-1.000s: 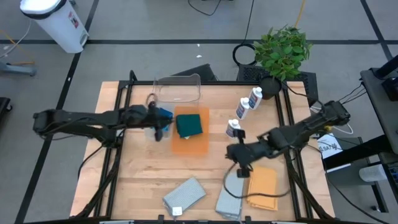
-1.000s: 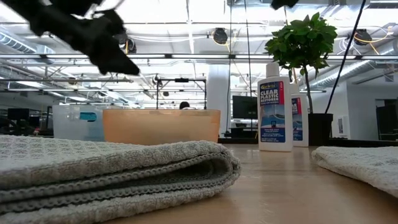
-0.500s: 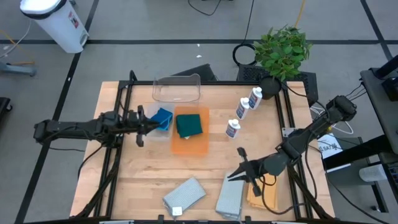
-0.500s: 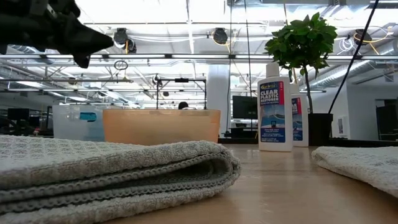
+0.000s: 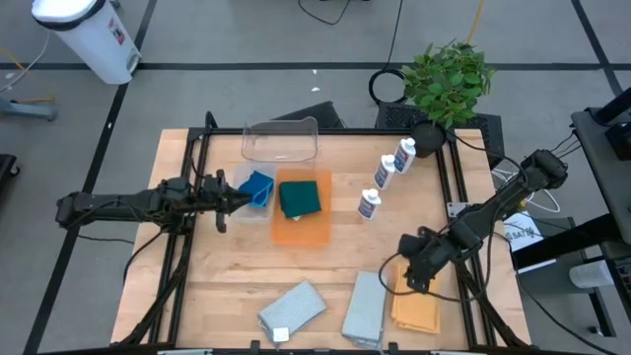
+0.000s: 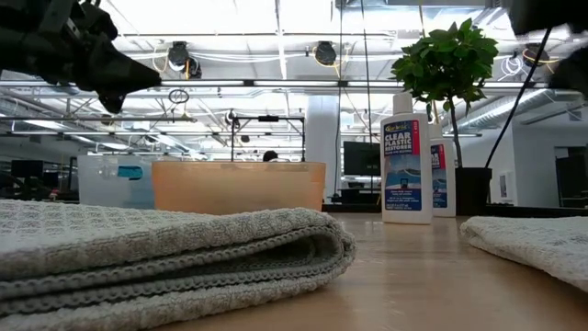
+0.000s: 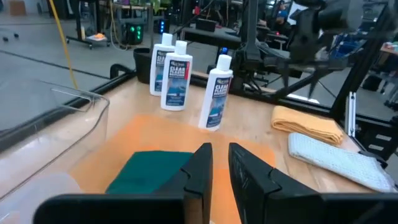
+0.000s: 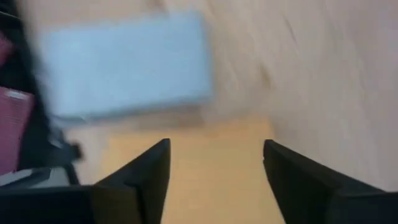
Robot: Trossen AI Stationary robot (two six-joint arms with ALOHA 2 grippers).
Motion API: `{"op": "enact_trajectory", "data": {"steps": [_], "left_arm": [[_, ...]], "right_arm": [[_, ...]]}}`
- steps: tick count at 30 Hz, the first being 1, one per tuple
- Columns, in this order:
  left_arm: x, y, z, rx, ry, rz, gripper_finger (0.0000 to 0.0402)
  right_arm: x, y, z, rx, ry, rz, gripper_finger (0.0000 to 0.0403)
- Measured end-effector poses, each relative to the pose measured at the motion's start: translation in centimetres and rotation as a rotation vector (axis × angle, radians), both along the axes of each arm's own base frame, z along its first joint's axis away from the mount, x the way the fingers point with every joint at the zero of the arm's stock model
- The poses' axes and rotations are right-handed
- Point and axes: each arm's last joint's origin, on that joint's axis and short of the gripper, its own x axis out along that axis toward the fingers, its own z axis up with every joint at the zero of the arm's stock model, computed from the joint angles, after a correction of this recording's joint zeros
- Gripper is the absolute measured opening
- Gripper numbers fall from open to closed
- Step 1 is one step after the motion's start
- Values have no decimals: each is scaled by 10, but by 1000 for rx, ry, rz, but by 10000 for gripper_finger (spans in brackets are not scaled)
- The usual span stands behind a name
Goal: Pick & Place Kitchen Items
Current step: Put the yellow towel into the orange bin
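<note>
My right gripper [image 8: 216,144] hangs open over the folded orange cloth [image 5: 418,308] at the near right, its fingers spread above the cloth [image 8: 205,171] without touching it. Two grey folded cloths [image 5: 366,308] [image 5: 293,308] lie left of it. My left gripper [image 5: 234,200] is level and slightly open with nothing between its fingers [image 7: 221,165]. It points at a blue sponge [image 5: 258,187] that lies beside the orange tray [image 5: 301,229]. A dark green pad [image 5: 300,197] lies in the tray. Three white bottles [image 5: 384,174] stand upright at the far right.
A clear plastic tub [image 5: 281,141] stands at the far edge behind the tray. A potted plant [image 5: 449,79] stands off the far right corner. Black frame rails [image 5: 187,197] run along both table sides. Bare wood lies between the tray and the grey cloths.
My right gripper has left the spot beside the nearest bottle, gone toward the near edge and then right, and tipped down over the orange cloth. My left gripper has drawn back toward the table's left edge, away from the blue sponge, which now lies beside the tray.
</note>
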Motion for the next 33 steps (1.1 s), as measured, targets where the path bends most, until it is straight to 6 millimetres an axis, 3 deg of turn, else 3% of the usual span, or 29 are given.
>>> {"op": "enact_trajectory", "data": {"steps": [5,18,27,33], "left_arm": [[0,0,0,-4,3,0,58],[0,0,-2,-2,20,0,58],[0,0,-2,0,21,0,58],[0,0,-3,0,29,0,58]], "right_arm": [[-10,-4,-22,33,129,-11,251],[-29,-17,-75,37,240,32,230],[-30,-13,-104,304,127,101,202],[-30,-13,-110,338,74,110,167]]}}
